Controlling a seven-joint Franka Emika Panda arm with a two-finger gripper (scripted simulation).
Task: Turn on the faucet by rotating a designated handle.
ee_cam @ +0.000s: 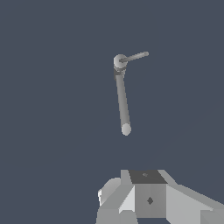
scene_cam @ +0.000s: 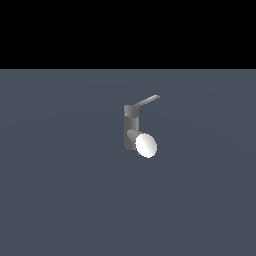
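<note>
The faucet (scene_cam: 132, 127) is a small grey upright cylinder standing alone in the middle of the exterior view. Its spout ends in a bright white oval face (scene_cam: 146, 145). The handle (scene_cam: 147, 101), a thin flat grey lever, juts from the cap toward the exterior view's right and slightly upward. In the wrist view the faucet cap (ee_cam: 120, 61) carries the handle (ee_cam: 135, 56), and the spout (ee_cam: 123, 103) runs away from it to a pale tip. Grey and white blocks of my gripper (ee_cam: 146, 192) show well apart from the faucet. Its fingers are not clearly distinguishable. The arm is absent from the exterior view.
The faucet stands on a plain dark blue-grey floor (scene_cam: 60, 190). A black band fills the upper part of the exterior view.
</note>
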